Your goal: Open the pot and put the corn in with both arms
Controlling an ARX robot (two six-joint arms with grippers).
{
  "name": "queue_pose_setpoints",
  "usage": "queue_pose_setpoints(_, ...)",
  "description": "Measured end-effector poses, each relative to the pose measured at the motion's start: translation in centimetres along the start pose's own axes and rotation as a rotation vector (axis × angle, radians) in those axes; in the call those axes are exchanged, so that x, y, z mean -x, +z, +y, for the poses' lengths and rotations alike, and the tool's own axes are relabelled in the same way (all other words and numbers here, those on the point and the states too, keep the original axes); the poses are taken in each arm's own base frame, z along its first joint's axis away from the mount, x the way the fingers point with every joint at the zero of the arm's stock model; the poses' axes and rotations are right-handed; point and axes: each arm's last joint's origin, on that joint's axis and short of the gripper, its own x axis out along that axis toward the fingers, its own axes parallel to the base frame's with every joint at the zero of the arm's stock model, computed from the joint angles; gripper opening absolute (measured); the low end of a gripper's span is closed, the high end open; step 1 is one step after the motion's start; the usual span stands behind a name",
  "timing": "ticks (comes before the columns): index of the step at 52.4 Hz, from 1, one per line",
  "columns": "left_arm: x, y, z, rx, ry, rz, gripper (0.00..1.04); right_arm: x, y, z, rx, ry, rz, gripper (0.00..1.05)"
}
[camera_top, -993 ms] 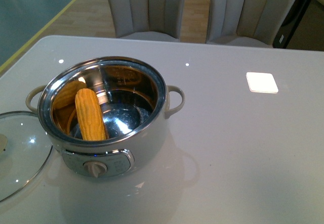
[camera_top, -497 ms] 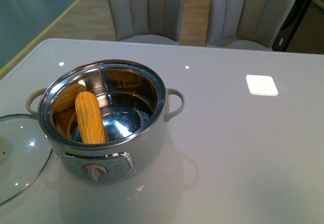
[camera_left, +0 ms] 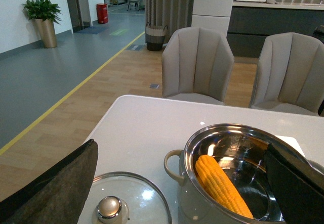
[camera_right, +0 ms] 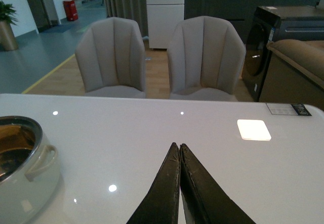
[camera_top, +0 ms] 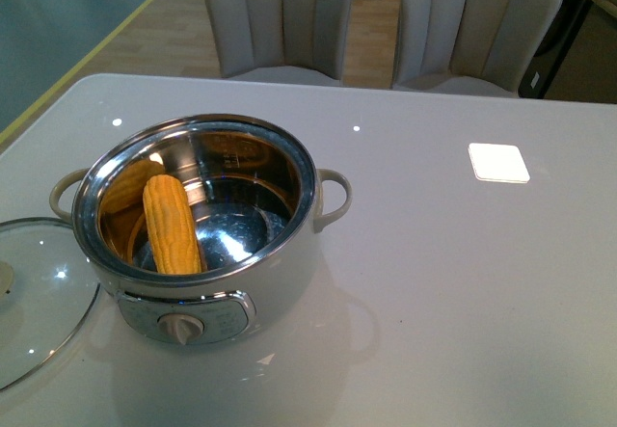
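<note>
The cream-white pot stands uncovered on the table's left half, its dial facing me. The corn leans inside against the steel bowl's left wall, tip up. Neither arm shows in the front view. In the left wrist view my left gripper is open, its dark fingers spread wide on either side of the pot and the corn, holding nothing. My right gripper is shut and empty above bare table, to the right of the pot.
The glass lid with its knob lies flat on the table just left of the pot. A bright white square shows on the table's right half. Two grey chairs stand beyond the far edge.
The whole front view sits a few pixels lower than a second ago. Pot, corn and lid have kept their places.
</note>
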Motion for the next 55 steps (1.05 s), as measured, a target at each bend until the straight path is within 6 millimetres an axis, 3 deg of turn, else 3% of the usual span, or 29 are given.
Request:
queue_pose_setpoints(5, 0.00, 0.00, 0.00, 0.000, 0.000, 0.000, 0.98, 0.00, 0.00, 0.00, 0.001, 0.000, 0.000, 0.19)
queue_pose_setpoints(22, 0.00, 0.00, 0.00, 0.000, 0.000, 0.000, 0.98, 0.00, 0.00, 0.00, 0.001, 0.000, 0.000, 0.96)
queue_pose_setpoints(55, 0.00, 0.00, 0.00, 0.000, 0.000, 0.000, 0.98, 0.00, 0.00, 0.00, 0.001, 0.000, 0.000, 0.96)
